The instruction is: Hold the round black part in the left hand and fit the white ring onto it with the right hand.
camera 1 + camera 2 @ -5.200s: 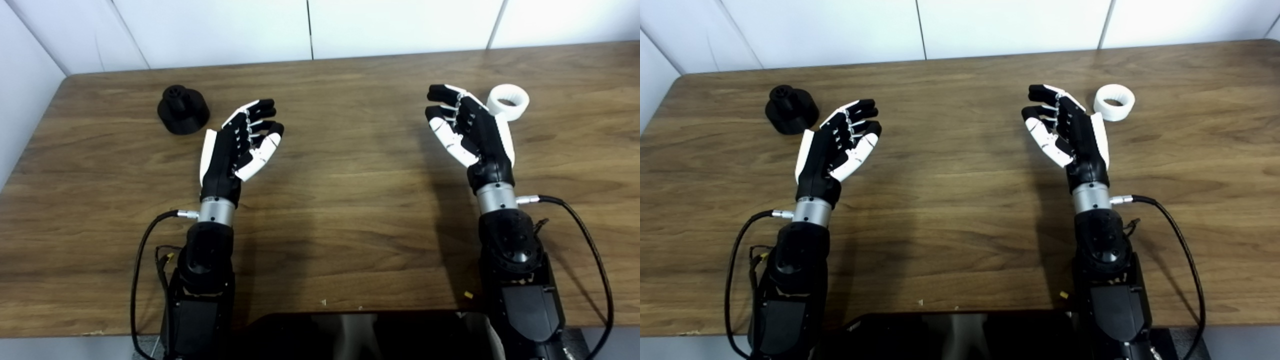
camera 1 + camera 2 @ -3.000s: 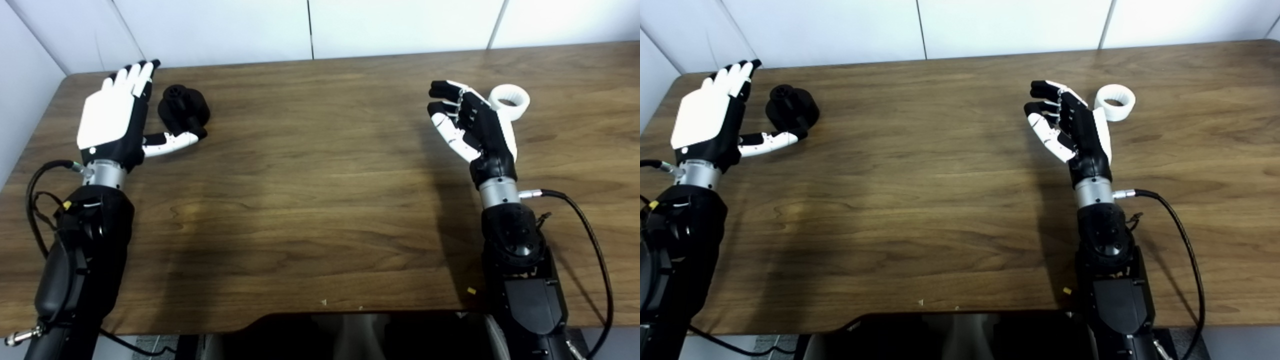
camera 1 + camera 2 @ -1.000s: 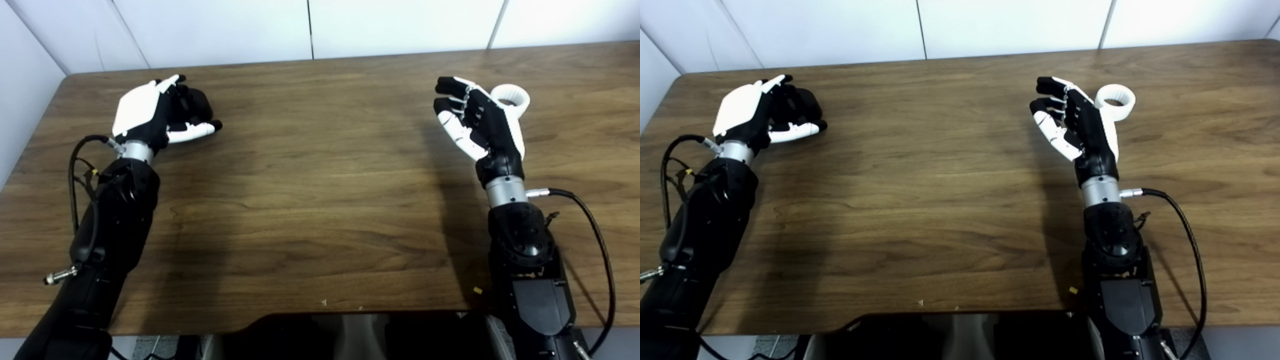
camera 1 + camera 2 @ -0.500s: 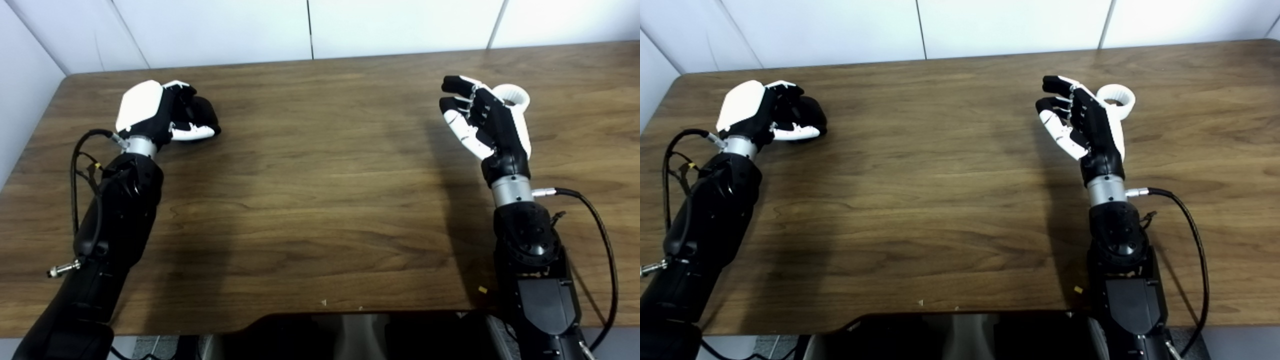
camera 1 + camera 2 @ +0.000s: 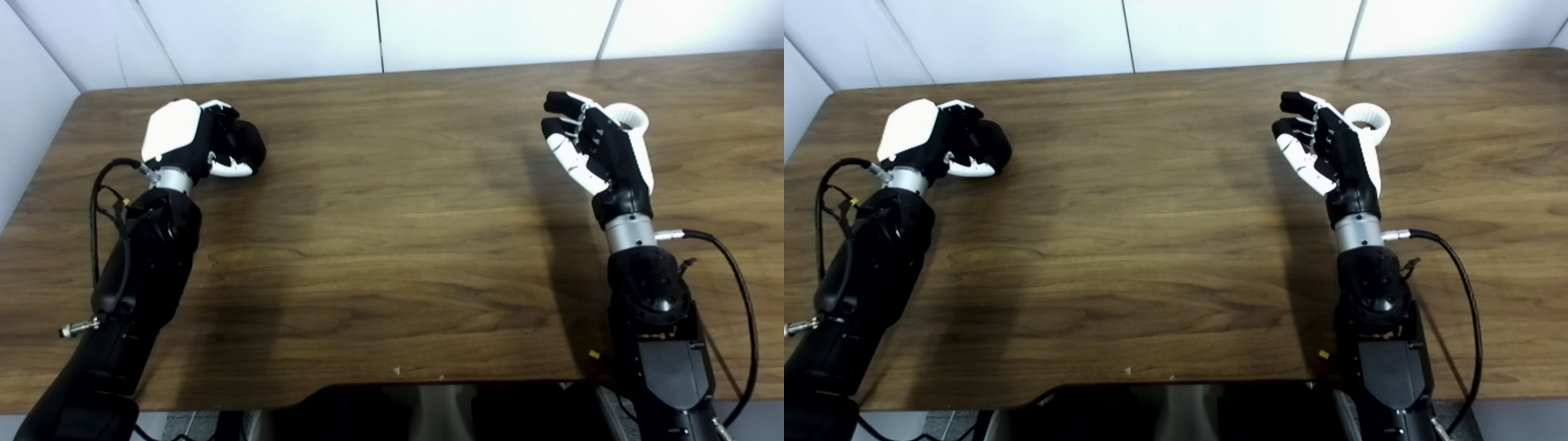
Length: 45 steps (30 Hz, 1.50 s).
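Change since earlier: your left hand (image 5: 184,138) is now wrapping over the black part (image 5: 248,142), where a few seconds ago it was hanging spread near the table's middle; your right hand (image 5: 597,150) is standing still beside the white ring (image 5: 631,116).
Left hand, state: you are curling the fingers over the top of the part and bringing the thumb (image 5: 236,169) in under its near side; it is gripping the part.
Black part, place: it is sitting at the far left of the table (image 5: 392,245), mostly hidden under your hand; whether it is lifted or resting on the wood, you cannot tell.
Black part, pointing: its axis and the way its stub is facing are covered by your fingers, so you cannot tell.
Right hand, state: you are holding it palm toward the centre, fingers half curled and apart, pinching nothing.
White ring, place: it is lying at the far right, just behind and to the outer side of your right hand, partly hidden by it.
White ring, pointing: it is lying flat with the hole facing up, so its axis is running vertical.
Relation governing the next move: the ring is lying beyond the back of your right hand, not in front of the palm; I judge you will be needing to bring the hand round or over it before closing.
Nearer hand: the right, by far.
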Motion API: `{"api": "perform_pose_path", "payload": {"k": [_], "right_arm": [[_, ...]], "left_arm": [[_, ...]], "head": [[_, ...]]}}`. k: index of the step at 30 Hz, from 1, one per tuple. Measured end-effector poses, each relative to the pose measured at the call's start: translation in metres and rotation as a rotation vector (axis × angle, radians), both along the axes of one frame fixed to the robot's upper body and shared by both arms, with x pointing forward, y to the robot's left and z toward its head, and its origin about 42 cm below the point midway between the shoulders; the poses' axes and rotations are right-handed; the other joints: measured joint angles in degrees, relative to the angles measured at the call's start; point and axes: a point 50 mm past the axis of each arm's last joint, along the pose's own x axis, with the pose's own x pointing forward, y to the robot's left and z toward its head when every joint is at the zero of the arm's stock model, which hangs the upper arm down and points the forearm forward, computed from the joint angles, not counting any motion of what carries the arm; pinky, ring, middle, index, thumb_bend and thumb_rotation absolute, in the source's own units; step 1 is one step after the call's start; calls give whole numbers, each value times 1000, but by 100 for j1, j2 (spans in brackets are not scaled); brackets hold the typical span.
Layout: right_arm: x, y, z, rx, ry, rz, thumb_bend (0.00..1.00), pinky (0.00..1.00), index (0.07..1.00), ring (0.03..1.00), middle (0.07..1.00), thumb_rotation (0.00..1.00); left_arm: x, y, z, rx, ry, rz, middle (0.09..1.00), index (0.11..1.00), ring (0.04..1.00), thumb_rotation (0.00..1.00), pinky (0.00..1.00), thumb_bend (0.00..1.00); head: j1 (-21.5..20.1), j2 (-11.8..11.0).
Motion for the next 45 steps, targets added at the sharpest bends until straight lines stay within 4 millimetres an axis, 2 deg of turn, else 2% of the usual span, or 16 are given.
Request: {"api": "perform_pose_path", "payload": {"k": [3, 5, 6, 11, 14, 19, 25, 32, 45], "right_arm": [[0, 0, 0, 0, 0, 0, 559, 669, 742, 717, 762, 456], [0, 0, 0, 0, 0, 0, 555, 667, 744, 719, 763, 454], [0, 0, 0, -1, 0, 0, 555, 670, 745, 721, 764, 453], [0, 0, 0, 1, -1, 1, 558, 699, 749, 734, 769, 456], [0, 0, 1, -1, -2, 0, 553, 688, 747, 725, 764, 459], [0, 0, 1, -7, -4, -1, 551, 677, 746, 719, 760, 453], [0, 0, 1, -6, -4, -1, 550, 682, 746, 728, 763, 441], [0, 0, 1, -3, -4, -1, 559, 679, 745, 726, 763, 441], [0, 0, 1, 5, -2, 8, 557, 689, 745, 727, 766, 437]], "left_arm": [[0, 1, 0, 19, 4, 9, 758, 747, 823, 6, 1000, 839], [0, 2, 0, 24, 6, 12, 773, 751, 826, 18, 1000, 843], [0, 2, 0, 25, 7, 12, 784, 755, 830, 47, 1000, 852], [-2, 3, -3, 26, 23, 14, 896, 839, 893, 341, 1000, 926], [-5, 4, -7, 24, 34, 16, 939, 894, 932, 451, 968, 983], [-6, 11, -14, -11, 52, 27, 965, 982, 967, 542, 948, 1000], [-11, 22, -21, -84, 50, 40, 947, 1000, 947, 536, 916, 1000], [-16, 35, -35, -152, 49, 78, 996, 1000, 989, 507, 923, 1000], [-20, 39, -42, -183, 43, 113, 1000, 1000, 1000, 487, 926, 1000]], "head": [[0, 9], [0, 18], [0, 18], [0, 26], [9, 44], [18, 53], [26, 62], [26, 70], [26, 97]]}}
